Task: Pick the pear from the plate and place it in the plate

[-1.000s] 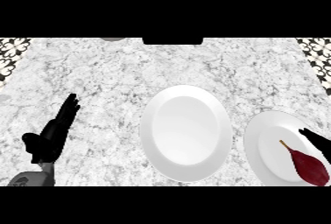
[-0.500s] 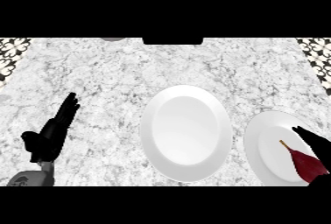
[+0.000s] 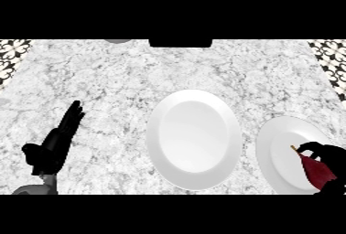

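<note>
Counter [image 3: 135, 77]: white-and-grey marbled stone. Far left and far right corners: black-and-white ornamental tile pattern [image 3: 13, 55]. Centre plate [image 3: 194, 137] plain white; right plate [image 3: 283, 151] plain white. Pear [image 3: 317, 170] dark red, tan stem. Left hand [image 3: 54, 146] and right hand [image 3: 330, 155] black; left forearm [image 3: 34, 188] grey.

A single head view is given, taken from above and aimed steeply down at the marble counter [image 3: 202, 64]. The counter is seen from fairly near and fills the frame. The forearms are brought in from the lower edge, and patterned tiling [image 3: 13, 57] is caught at both upper corners.
</note>
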